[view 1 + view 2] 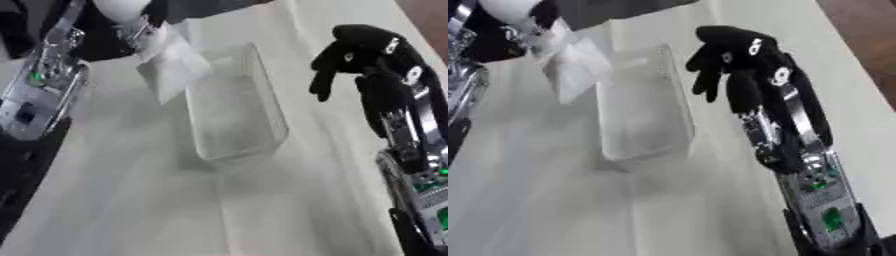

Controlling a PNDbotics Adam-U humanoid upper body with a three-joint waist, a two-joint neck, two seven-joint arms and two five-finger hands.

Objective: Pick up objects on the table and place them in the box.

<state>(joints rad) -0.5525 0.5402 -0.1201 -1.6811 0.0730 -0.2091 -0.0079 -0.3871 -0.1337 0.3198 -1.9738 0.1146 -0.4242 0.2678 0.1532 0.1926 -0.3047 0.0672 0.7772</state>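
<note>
Above the box point(234, 107), left hand point(131, 20) half cut off

Pale desk point(114, 200) under a white cloth, clear box point(236, 107) standing on it near the middle

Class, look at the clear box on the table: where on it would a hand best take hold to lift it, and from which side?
Grip the clear box across its two long walls from above. It is narrow and long with an open top, so the long rims sit close enough to span. The right hand hangs beside its right wall; the left hand is holding a white object.
</note>
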